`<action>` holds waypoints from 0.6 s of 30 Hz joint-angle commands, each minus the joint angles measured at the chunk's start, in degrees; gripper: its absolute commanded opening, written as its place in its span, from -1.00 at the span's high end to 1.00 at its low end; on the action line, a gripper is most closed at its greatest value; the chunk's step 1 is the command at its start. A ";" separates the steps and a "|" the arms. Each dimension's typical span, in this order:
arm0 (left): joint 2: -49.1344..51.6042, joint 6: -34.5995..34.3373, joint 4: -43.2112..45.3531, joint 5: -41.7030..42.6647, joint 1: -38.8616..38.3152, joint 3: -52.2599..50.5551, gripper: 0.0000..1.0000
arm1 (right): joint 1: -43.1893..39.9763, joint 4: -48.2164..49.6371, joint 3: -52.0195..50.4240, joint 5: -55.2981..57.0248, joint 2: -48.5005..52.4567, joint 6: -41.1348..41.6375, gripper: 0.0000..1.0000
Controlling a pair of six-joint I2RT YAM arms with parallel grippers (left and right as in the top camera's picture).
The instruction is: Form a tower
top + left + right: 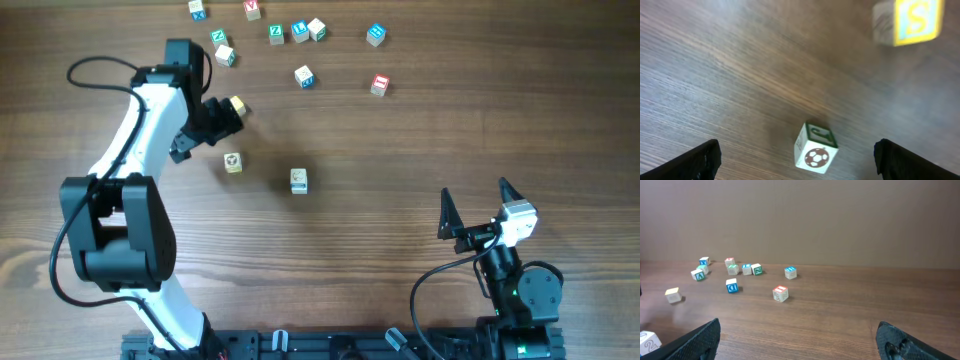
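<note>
A tower of two cubes shows in these views; every other cube I see lies singly on the wooden table. My left gripper (205, 133) (797, 152) is open over a pale cube with a soccer-ball face and a green letter (815, 148) (232, 161). That cube lies between the fingers and touches neither. A blurred yellow-framed S cube (910, 20) is at the top right of the left wrist view. A yellow-topped cube (238, 104) lies beside the left gripper, and the tower stands toward the middle. My right gripper (474, 190) (797, 330) stands open and empty at the front right.
Several loose letter cubes lie along the back: a green and blue group (300, 30), a blue one (375, 34), a red one (379, 84) (780, 293) and a blue D cube (304, 76) (731, 285). The left arm (130, 150) reaches over the left side.
</note>
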 commanded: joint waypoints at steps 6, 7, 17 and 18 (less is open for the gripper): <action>-1.11 0.31 3.28 -0.59 0.15 -5.33 -0.99 | 0.13 0.17 -0.07 0.63 -0.46 0.37 -0.99; -1.11 0.31 3.61 -0.59 0.15 -5.73 -1.00 | 0.13 0.17 -0.07 0.66 -0.46 0.37 -0.99; -1.11 0.50 3.19 -0.59 0.11 -6.75 -0.97 | 0.13 0.17 -0.07 0.63 -0.46 0.39 -1.00; -1.11 0.52 3.21 -0.59 0.11 -7.10 -0.96 | 0.13 0.17 -0.07 0.66 -0.46 0.37 -1.00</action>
